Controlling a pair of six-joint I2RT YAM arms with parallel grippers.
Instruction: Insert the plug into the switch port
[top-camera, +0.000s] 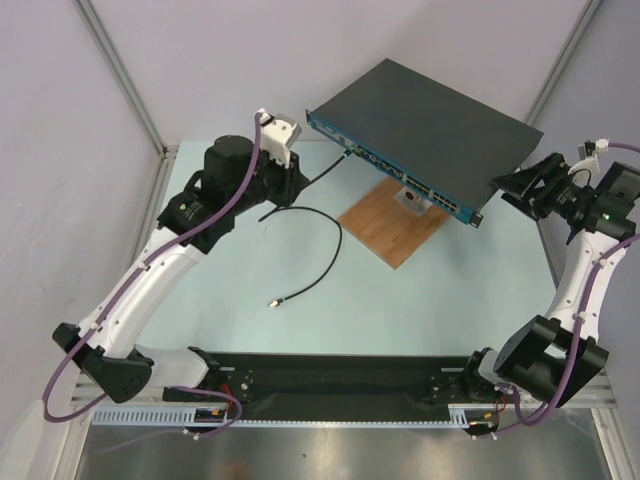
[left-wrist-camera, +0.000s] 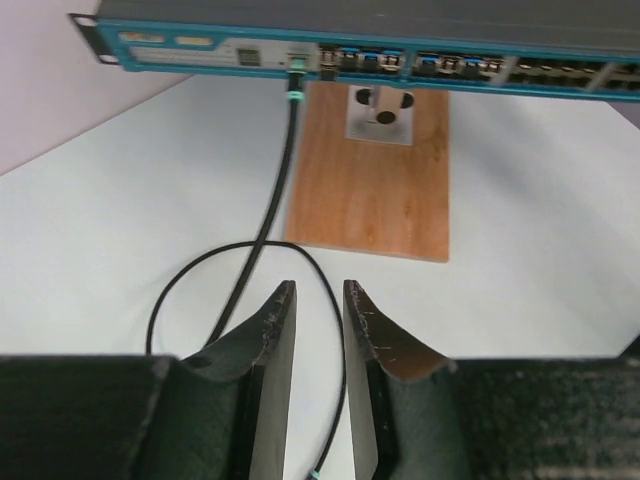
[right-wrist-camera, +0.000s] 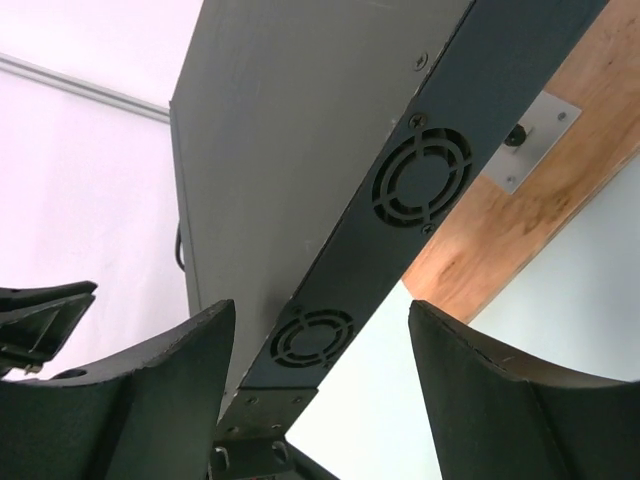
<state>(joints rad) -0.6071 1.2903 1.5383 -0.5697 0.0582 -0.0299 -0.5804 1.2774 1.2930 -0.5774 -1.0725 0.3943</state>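
On table (top-camera: 450, 300), one switch (top-camera: 430, 110), one cable (top-camera: 325, 235), one board (top-camera: 385, 225)

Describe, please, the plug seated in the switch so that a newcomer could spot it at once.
Find the switch, the black-topped box with a blue front above the wooden board. Near that front's left end in the left wrist view, a black cable rises to the teal-booted plug. No other port in view holds a cable.
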